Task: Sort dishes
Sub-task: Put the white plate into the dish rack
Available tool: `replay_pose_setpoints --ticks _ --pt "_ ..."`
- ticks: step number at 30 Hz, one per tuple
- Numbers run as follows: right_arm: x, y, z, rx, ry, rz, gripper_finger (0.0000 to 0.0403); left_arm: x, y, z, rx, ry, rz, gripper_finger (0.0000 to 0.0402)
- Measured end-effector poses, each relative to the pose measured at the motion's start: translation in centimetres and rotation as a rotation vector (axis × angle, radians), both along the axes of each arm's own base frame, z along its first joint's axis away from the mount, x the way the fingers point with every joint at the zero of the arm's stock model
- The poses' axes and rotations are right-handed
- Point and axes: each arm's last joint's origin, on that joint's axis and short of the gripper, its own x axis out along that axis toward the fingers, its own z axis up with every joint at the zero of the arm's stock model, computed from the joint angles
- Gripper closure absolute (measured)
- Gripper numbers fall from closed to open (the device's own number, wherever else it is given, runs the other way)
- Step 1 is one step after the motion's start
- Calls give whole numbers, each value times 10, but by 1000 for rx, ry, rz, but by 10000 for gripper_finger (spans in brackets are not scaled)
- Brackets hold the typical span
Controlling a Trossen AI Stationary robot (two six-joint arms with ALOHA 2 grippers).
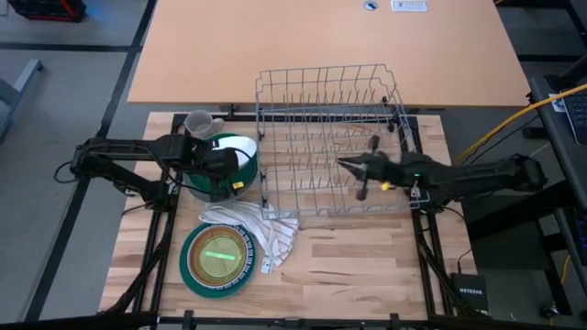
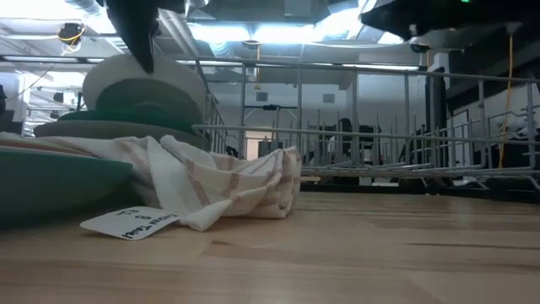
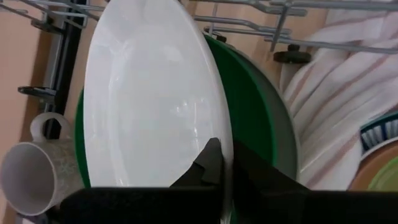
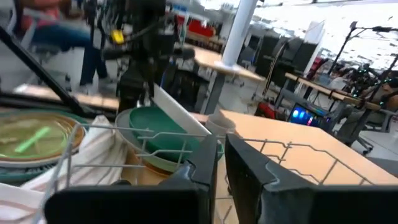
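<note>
Grabbed the white plate (image 3: 149,106) by its rim, rack was right next door

My left gripper (image 3: 225,167) was clamped on the near edge of that plate, tipped up off the green plate (image 3: 258,118) under it, mug (image 3: 37,171) just beside. The wire rack (image 1: 330,137) sat straight across toward my right side, so I reckoned the plate had to travel that way, edge-first into the slots. Right gripper (image 4: 219,163) hung over the rack, fingers nearly together, holding nothing.

At least six plates (image 1: 218,257), one mug (image 1: 199,123), one rack (image 1: 330,137), one cloth (image 1: 260,231)
</note>
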Motion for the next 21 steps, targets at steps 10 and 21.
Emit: replay_pose_setpoints --ticks 10,21 --pt "86 -3 6 -75 142 -97 365 -1 -4 19 -24 -58 13 401" --pt "144 -4 20 -111 398 -133 365 -2 -8 34 -34 -110 -6 401"
